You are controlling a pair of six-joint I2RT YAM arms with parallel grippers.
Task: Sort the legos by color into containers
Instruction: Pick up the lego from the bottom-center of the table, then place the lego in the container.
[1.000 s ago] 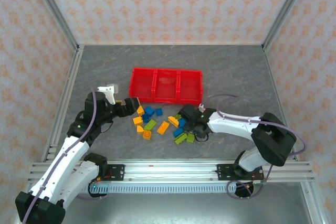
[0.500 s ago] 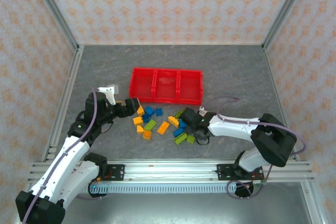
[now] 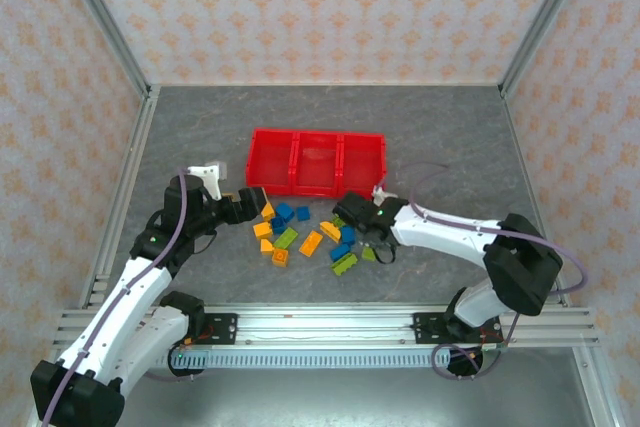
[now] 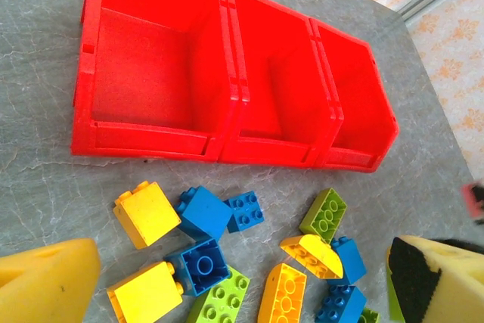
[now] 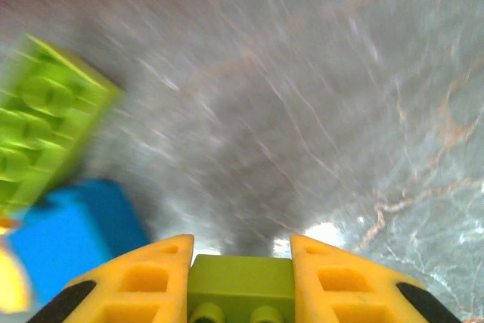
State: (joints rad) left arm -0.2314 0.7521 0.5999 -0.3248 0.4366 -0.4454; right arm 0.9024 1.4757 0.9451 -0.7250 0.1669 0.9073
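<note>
1. Right gripper [image 5: 241,253]: your two yellow pads [image 5: 136,281] are clamped together on a lime green brick [image 5: 240,287]. It sits squarely between them, with its studs showing at the lower edge of the wrist view.
2. From above, the right gripper [image 3: 352,215] sits at the right side of the pile, just in front of the right-hand bin. You cannot tell whether the held brick is off the table [image 3: 200,127].
3. The right wrist view is blurred. A long lime green plate [image 5: 45,126] lies to the left with a blue brick [image 5: 76,240] just below it, both on grey table.
4. Left gripper [image 3: 250,202]: the jaws stand wide apart with nothing between them, and it sits at the left edge of the pile. In its wrist view the foam pads [image 4: 45,285] sit in the lower corners.
5. Legos [image 3: 300,232]: these are loose on the table in one cluster between your two grippers, with blue, orange-yellow and lime green mixed together. Up close, a yellow cube [image 4: 147,213] lies nearest the left bin, and a blue block [image 4: 204,212] is just beside it.
6. Containers [image 3: 318,165]: three red bins are joined in a row behind the pile. Every loose brick you can see lies on the table in front of the row.
</note>
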